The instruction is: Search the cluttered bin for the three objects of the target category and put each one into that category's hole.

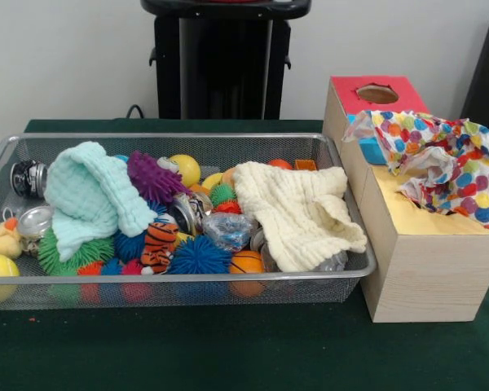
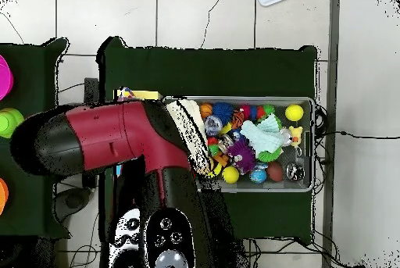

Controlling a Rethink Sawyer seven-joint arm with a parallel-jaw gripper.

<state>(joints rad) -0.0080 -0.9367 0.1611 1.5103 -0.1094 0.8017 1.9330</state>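
The wire-mesh bin (image 1: 187, 283) lies on the green table, full of toys; it also shows in the overhead view (image 2: 310, 144). Spotted white fabric (image 1: 440, 159) lies bunched on top of the wood-grain boxes, over the yellow face (image 1: 407, 218) and the blue one. It hides the yellow-faced hole, and I cannot tell how many pieces are in the bunch. I see no spotted fabric in the bin. In the overhead view the red arm (image 2: 109, 136) lies over the boxes. The gripper shows in neither view.
A mint waffle cloth (image 1: 90, 195) lies at the bin's left and a cream waffle cloth (image 1: 297, 212) at its right, over spiky balls, a toy tiger (image 1: 159, 244) and cans. The red-faced hole (image 1: 377, 94) is uncovered on the far box. The black pedestal (image 1: 224, 65) stands behind.
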